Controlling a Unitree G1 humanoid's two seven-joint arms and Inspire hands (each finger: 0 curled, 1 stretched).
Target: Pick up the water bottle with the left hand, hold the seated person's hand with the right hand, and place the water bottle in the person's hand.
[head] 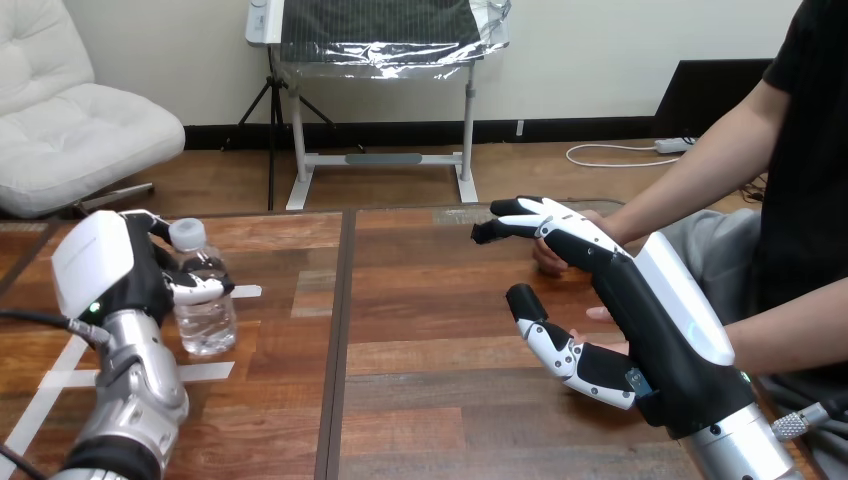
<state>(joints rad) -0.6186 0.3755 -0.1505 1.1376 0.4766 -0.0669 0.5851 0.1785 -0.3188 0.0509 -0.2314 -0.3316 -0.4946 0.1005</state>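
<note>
A clear water bottle (204,305) with a white cap stands upright on the wooden table (440,380) at the left. My left hand (112,268) is against its left side, with fingers (196,290) curled round its middle. My right hand (650,320) reaches out over the right part of the table, fingers straight and thumb spread, holding nothing. The person's hand (548,258) lies just beyond those fingers, partly hidden by them. More of the person's fingers (600,313) peek out from behind my right palm. I cannot tell whether my hand touches either.
White tape strips (62,378) mark the table near the bottle. A dark seam (340,340) runs down the table's middle. The person's forearm (800,320) comes in from the right edge behind my right arm.
</note>
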